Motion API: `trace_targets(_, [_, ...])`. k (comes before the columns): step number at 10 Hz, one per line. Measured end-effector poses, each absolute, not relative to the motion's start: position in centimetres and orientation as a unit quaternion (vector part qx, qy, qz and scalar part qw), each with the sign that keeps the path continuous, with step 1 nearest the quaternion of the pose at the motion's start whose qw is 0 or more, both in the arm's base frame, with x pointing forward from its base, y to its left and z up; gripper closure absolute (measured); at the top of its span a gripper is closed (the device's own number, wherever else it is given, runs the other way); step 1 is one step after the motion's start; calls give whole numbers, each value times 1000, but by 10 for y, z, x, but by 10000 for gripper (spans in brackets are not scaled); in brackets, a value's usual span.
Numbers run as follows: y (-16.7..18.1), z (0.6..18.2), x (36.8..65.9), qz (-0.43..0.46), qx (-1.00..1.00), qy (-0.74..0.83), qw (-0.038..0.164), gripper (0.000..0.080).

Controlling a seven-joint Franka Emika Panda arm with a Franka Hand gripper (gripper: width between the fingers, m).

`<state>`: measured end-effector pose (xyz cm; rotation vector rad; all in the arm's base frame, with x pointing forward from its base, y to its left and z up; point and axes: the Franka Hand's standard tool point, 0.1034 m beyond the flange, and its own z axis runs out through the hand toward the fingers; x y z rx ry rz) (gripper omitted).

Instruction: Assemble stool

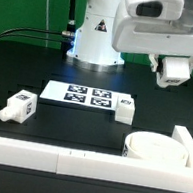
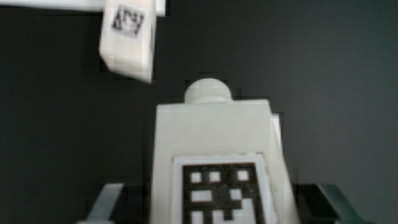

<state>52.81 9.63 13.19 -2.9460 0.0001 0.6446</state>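
I am on the leg-fitting step, as I judge it: my gripper [image 1: 173, 76] hangs in the air toward the exterior view's right, above and behind the seat [image 1: 157, 151], with a leg [image 2: 215, 150] in it. In the wrist view that leg fills the middle of the picture, tag face toward the camera and rounded tip pointing away. My dark fingers [image 2: 111, 200] show on either side of its near end, so I read my hand as clamped on it (the actual contact sits at the picture's edge, so this is a judgement). The seat rests on the black table [image 1: 79, 132], tucked into the corner of the white border rails [image 1: 34, 156]; no leg stands in it, and I cannot make out its sockets from here. A second leg [image 1: 125, 109] lies just beside the marker board [image 1: 84, 98] at its end toward the exterior view's right, and a third leg [image 1: 20, 105] lies well apart toward the exterior view's left. The wrist view also catches one loose leg [image 2: 128, 40] on the table beyond mine; which of the two I cannot say. Next I would need to carry my leg over the seat, stand it upright with the rounded tip down, line it up with a socket, then press or twist it home without shoving the seat out of its corner.
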Motion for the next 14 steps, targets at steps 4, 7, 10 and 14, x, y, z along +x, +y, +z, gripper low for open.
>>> trace_targets(4, [87, 122, 545, 79, -995, -5, 58, 469])
trace_targets(7, [81, 135, 602, -20, -998, -37, 52, 469])
trace_targets(10, [77, 137, 615, -136, -989, -29, 44, 469])
trace_targets(14, [77, 105, 603, -132, -988, -72, 25, 469])
